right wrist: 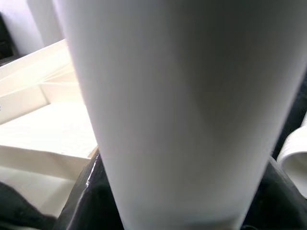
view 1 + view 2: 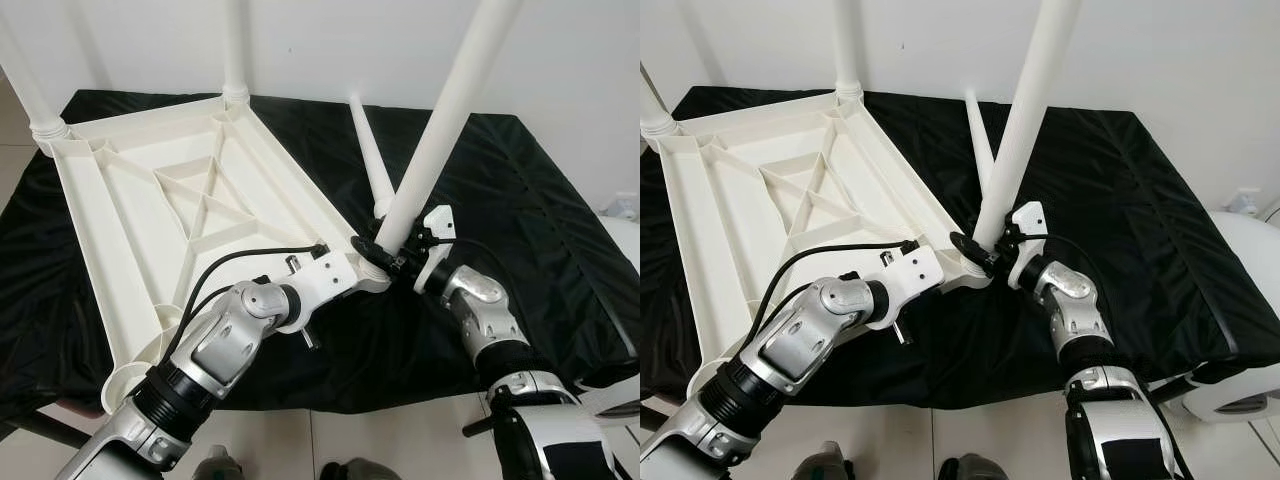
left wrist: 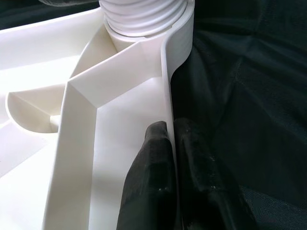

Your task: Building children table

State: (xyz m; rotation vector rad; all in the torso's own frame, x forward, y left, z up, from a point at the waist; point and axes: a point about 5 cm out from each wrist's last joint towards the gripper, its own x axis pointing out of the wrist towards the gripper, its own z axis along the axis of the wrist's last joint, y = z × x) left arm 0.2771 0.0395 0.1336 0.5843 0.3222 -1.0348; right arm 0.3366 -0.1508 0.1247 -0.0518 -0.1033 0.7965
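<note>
Black cloth covers the whole tabletop, and on it lies the white plastic table frame, turned underside up so its ribs and cross-braces face the camera. Two white legs already stand upright in the far corner sockets: one at the far left, one at the far middle. A third, loose leg lies on the cloth just behind the frame's near right corner.

White again, the fourth leg rises tilted from that near right corner, leaning away to the right. Its threaded lower end sits in the corner socket, as the left wrist view shows. The right pincer grips this leg close to its base, one black finger on each side of the tube, so the leg stands directly between the fingers and touches both.

The left pincer is at the same corner, just beside the socket. Its two black fingers are pressed onto the frame's thin outer rim, one inside the wall and one outside against the cloth, with the leg's threaded end a little way ahead of the fingertips.
</note>
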